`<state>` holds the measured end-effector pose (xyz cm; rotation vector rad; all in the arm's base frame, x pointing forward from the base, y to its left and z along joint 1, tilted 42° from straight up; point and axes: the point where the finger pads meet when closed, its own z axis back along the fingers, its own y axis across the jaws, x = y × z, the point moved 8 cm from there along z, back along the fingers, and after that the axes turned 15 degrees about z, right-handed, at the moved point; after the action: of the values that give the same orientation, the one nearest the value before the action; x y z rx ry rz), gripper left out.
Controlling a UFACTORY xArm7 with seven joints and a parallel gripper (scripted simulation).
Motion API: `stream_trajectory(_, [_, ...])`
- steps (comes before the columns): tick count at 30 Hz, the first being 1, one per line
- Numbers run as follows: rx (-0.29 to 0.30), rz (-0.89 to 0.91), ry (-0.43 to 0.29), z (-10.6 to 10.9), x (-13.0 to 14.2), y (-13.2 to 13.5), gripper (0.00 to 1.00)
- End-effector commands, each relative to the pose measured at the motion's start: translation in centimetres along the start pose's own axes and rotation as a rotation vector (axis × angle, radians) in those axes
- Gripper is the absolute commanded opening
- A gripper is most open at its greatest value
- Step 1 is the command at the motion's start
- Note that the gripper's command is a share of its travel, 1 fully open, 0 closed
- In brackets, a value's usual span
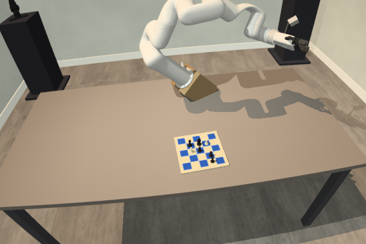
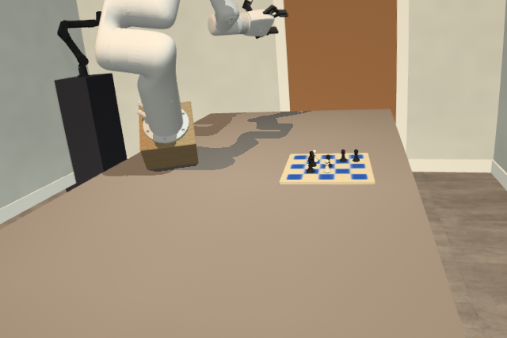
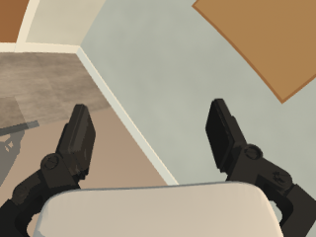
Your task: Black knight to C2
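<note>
A small blue-and-cream chessboard (image 1: 206,169) (image 2: 327,181) lies on the table, toward its front right. Several black pieces stand on it, among them one at the board's right side (image 1: 211,154) and one near the back (image 1: 198,141). Two white pieces (image 1: 206,142) (image 1: 193,149) stand among them. The pieces are too small to tell which is the black knight, and the edge letters are unreadable. My gripper (image 1: 301,43) (image 2: 282,21) (image 3: 150,116) is open and empty. It is high in the air, pointing sideways, far behind and to the right of the board. The wrist view shows none of the pieces.
The arm rises from a wooden block (image 1: 201,89) (image 2: 169,154) at the table's back edge. Black pillars with cameras (image 1: 29,49) (image 1: 298,19) (image 2: 89,121) stand on the floor behind the table. The gripper is well away from the right pillar.
</note>
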<state>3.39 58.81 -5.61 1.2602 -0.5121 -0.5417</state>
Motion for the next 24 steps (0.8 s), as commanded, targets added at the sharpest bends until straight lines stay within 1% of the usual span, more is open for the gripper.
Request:
stream_trajectory(1, [0.003, -0.004, 0.002, 0.0, -0.2, 0.2, 1.0])
stream_trajectory(19, [0.007, -0.009, -0.004, -0.2, -0.1, 0.3, 1.0])
stream_trajectory(21, [0.029, -0.04, -0.04, -1.1, 0.8, 0.5, 1.0])
stream_trajectory(22, [0.052, -0.069, -0.075, -2.0, 1.6, 0.7, 1.0])
stream_trajectory(24, [0.126, -0.157, -0.183, -4.4, 4.5, 1.3, 1.0])
